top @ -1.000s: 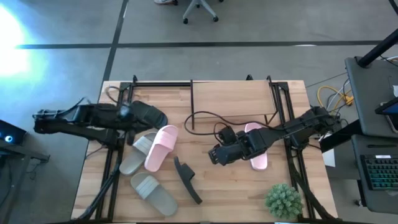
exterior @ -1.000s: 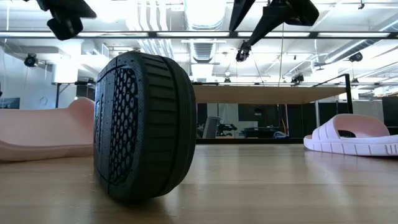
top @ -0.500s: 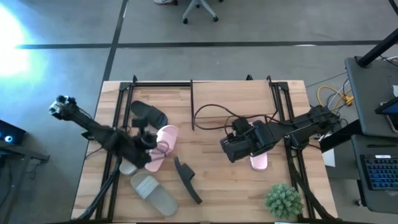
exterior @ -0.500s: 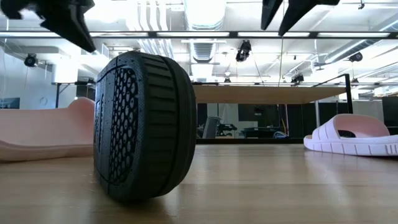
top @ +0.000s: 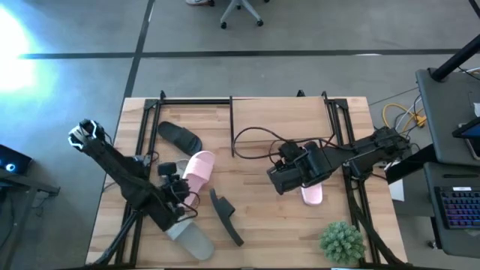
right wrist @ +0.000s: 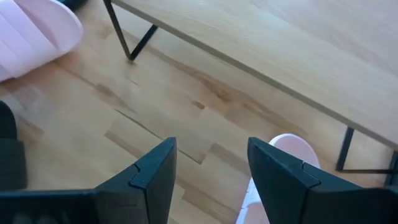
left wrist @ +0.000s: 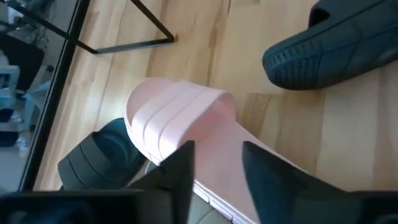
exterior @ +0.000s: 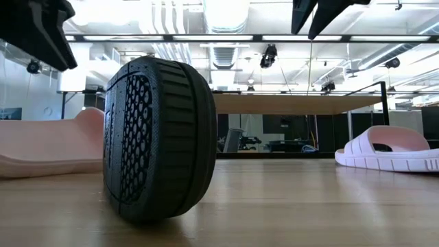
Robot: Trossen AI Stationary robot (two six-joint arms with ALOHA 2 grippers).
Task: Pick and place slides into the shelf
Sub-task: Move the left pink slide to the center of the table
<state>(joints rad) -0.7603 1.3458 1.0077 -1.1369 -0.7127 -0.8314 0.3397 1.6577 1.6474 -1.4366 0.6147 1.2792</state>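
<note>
Your pink slide (top: pixel 196 172) lay flat on the table (top: pixel 255 232) just left of centre, its partner pink slide (top: pixel 310 193) under the right arm near the shelf (top: pixel 281 124). One black slide (top: pixel 179 136) sat flat at the shelf's left end; the other black slide (top: pixel 226 218) stood on its edge. A grey slide (top: pixel 193 238) lay near the front left. Your left gripper (top: pixel 180 201) hovered beside the first pink slide, fingers apart, holding nothing. Your right gripper (top: pixel 274 180) hung part open and empty over the table's middle.
</note>
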